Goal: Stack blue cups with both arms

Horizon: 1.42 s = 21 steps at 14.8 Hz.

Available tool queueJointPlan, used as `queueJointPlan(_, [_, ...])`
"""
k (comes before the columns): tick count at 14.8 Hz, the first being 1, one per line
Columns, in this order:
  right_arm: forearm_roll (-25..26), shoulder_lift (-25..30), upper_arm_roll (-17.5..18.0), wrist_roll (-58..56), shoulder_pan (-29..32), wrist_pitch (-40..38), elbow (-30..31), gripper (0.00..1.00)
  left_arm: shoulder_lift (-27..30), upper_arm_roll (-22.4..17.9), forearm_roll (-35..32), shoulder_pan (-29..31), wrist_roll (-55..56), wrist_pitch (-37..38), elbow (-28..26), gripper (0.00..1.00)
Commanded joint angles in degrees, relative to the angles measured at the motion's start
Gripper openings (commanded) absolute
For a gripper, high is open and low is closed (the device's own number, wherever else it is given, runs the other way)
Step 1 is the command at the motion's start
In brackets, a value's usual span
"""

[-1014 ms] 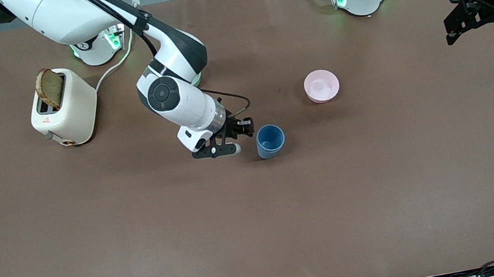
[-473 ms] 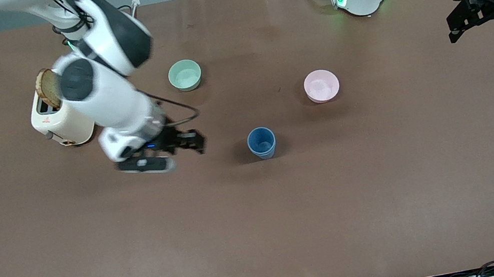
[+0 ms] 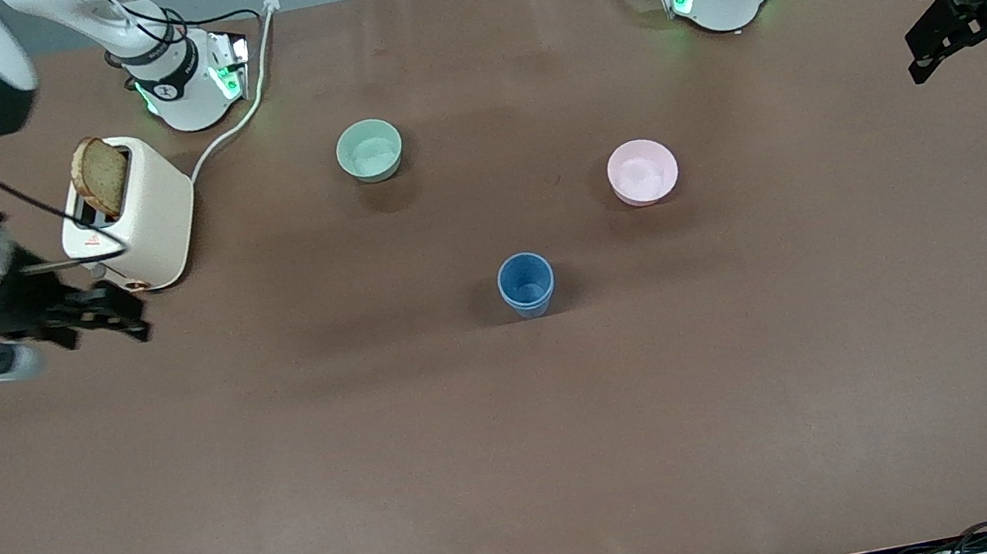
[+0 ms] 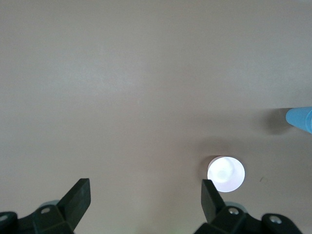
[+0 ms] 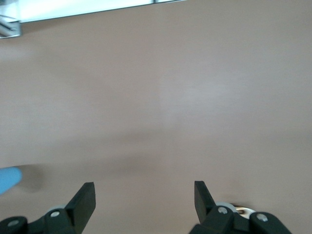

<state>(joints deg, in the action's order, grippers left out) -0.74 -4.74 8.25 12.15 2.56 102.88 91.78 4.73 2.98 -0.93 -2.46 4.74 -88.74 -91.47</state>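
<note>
One upright blue cup shape (image 3: 525, 284) stands in the middle of the table, with a second rim showing inside it; no other blue cup shows apart from it. Its edge shows in the left wrist view (image 4: 300, 119) and the right wrist view (image 5: 9, 179). My right gripper (image 3: 120, 317) is open and empty, in the air beside the toaster at the right arm's end, well away from the cup. My left gripper (image 3: 925, 48) is open and empty, waiting over the table edge at the left arm's end. Both wrist views show the jaws wide apart over bare table (image 4: 145, 187) (image 5: 144, 190).
A cream toaster (image 3: 138, 218) with a bread slice (image 3: 100, 176) stands near the right arm's base. A pale green bowl (image 3: 370, 150) and a pink bowl (image 3: 643, 171) sit farther from the front camera than the cup. The pink bowl shows in the left wrist view (image 4: 225, 174).
My right gripper has let go beside the blue cup and swung away toward the right arm's end, uncovering the green bowl. The cup shifted slightly. My left gripper drifted a little outward.
</note>
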Motion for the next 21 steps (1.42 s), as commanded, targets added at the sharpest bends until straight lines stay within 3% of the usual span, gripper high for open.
queueJointPlan(1, [0.56, 4.64, -2.36, -3.96, 2.7, -1.97, 2.79, 1.0, 0.9, 0.19, 0.32, 0.35, 0.44, 0.24, -0.11, 1.0])
queueJointPlan(3, [0.56, 5.88, -4.46, -7.04, 3.24, -6.87, 1.65, 1.0, 0.99, 0.1, 0.32, 0.35, -0.52, 0.24, -0.02, 1.0])
queueJointPlan(7, [0.56, 5.53, -8.33, -12.75, 3.15, -16.81, -7.56, 1.0, 0.64, 0.1, -0.21, 0.44, -1.32, 0.24, 1.03, 1.0])
queueJointPlan(12, [2.32, 5.71, -8.25, -13.73, 3.15, -24.63, -11.19, 1.0, 0.55, 0.1, -0.3, 0.35, -1.05, 0.33, 1.29, 1.0])
queueJointPlan(21, [1.18, 6.06, -9.57, -15.31, 3.32, -22.37, -8.64, 1.0, 0.46, 0.1, -0.3, 0.44, -1.32, 1.56, 2.35, 1.0])
